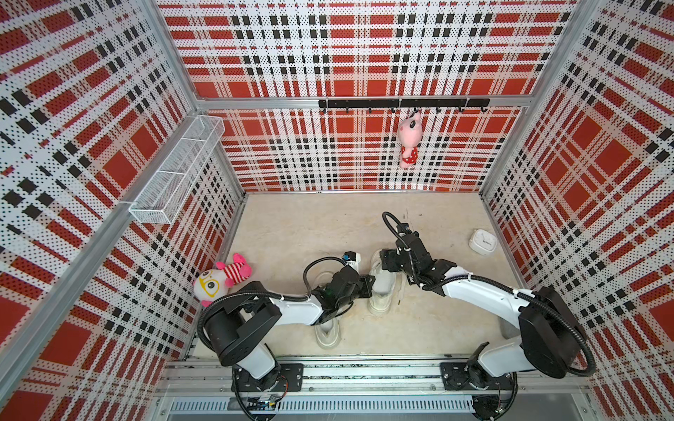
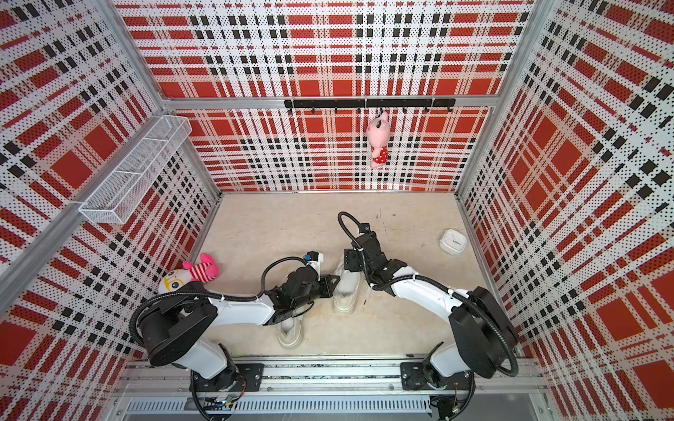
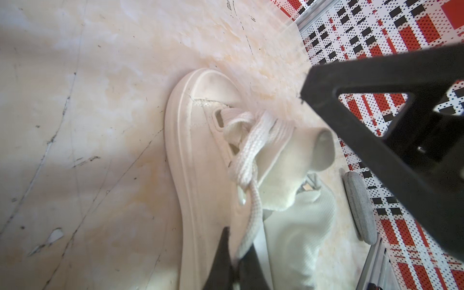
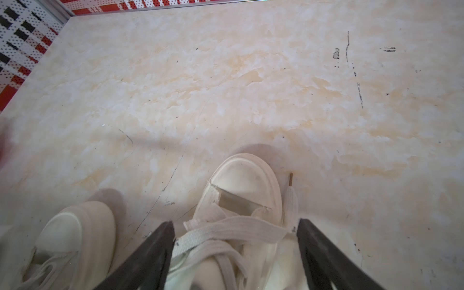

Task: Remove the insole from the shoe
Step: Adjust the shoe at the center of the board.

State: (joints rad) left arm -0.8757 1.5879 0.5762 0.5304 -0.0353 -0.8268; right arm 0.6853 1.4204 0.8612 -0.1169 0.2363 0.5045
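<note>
A cream lace-up shoe [image 1: 381,291] [image 2: 346,291] stands mid-floor between my two grippers. My left gripper [image 1: 369,284] [image 3: 238,241] is shut on the shoe's side edge, beside a lace, one finger outside and one inside the opening. The tongue [image 3: 301,160] is curled up, and pale mesh fabric [image 3: 301,238] shows inside. I cannot tell the insole from the lining. My right gripper [image 1: 382,263] [image 4: 236,221] is open over the laced front, with a finger [image 4: 160,251] on each side of the shoe.
A second cream shoe [image 1: 328,333] [image 4: 72,241] lies partly under my left arm. A white-and-striped plush toy [image 1: 222,279] sits by the left wall and a white clock [image 1: 483,241] at the right. A pink plush [image 1: 410,140] hangs from the hook rail. A wire basket [image 1: 178,164] juts from the left wall.
</note>
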